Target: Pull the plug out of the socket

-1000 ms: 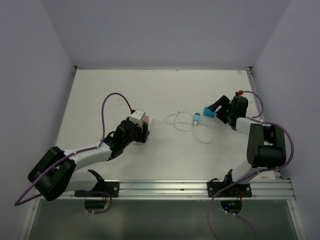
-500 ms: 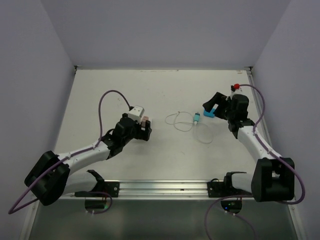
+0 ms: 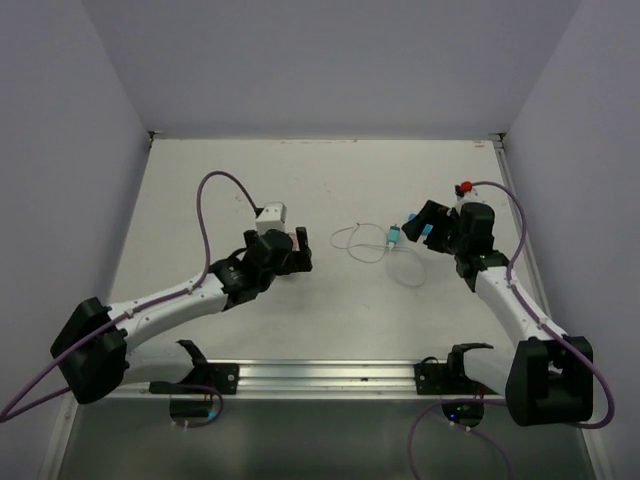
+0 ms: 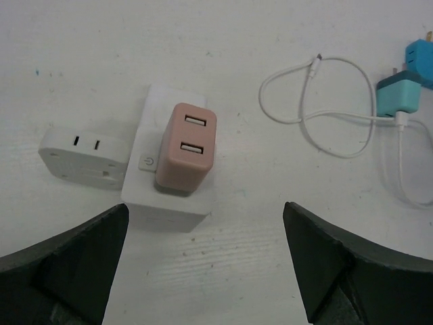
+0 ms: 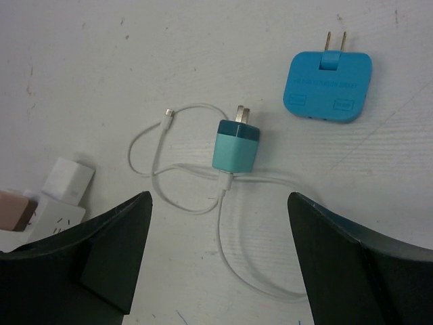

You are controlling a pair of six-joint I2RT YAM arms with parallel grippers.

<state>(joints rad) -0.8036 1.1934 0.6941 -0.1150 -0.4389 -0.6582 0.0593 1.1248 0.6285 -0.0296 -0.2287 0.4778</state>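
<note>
Pink plastic marked the plug (image 4: 186, 145), which was seated upright in the top face of the socket (image 4: 143, 183), its two USB ports turned upward. The socket was laid flat on the table (image 4: 237, 271), in the left half of the overhead view, and a power symbol was printed on its top just beside the plug. A small rounded white piece (image 4: 81, 152) with two slots was set against the socket's left side. The left gripper (image 4: 205, 210) was held above the table just short of the socket, its jaws spread wide to either side with nothing between them; neither plug nor socket was touched. Well apart to the right, a teal charger (image 4: 398, 95) was placed with a white cable (image 4: 400, 162) run from it in loose loops. A blue adapter (image 5: 328, 84) with two folding prongs was laid near the teal charger. The right gripper (image 5: 219, 196) was poised over that charger and cable, its jaws likewise parted and nothing gripped.
</note>
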